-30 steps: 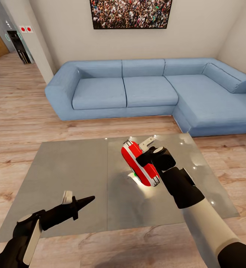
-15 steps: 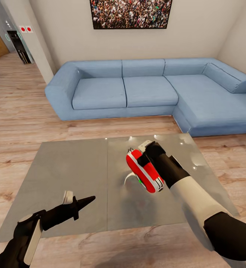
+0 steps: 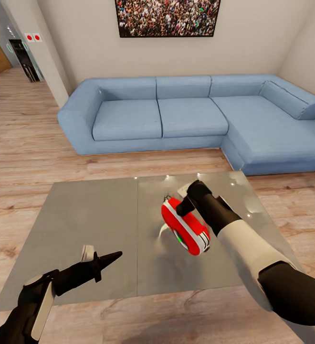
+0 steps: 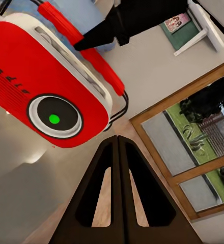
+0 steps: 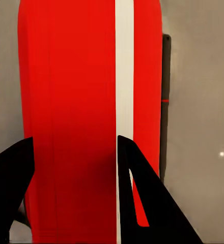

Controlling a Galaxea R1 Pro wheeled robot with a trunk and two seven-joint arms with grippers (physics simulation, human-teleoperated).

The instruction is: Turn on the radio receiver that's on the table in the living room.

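two grippers: right gripper [image 3: 185, 199] holding the tilted radio receiver [image 3: 185, 228] above the grey table; left gripper [image 3: 110, 258] closed, empty; likely switch-on step; next press the dial [image 4: 54, 117].

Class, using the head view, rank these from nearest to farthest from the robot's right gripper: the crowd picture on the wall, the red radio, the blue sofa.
1. The radio receiver, directly at the right gripper, held above the table's right panel.
2. The blue sofa, beyond the table on the wood floor.
3. The crowd picture, high on the wall behind the sofa.
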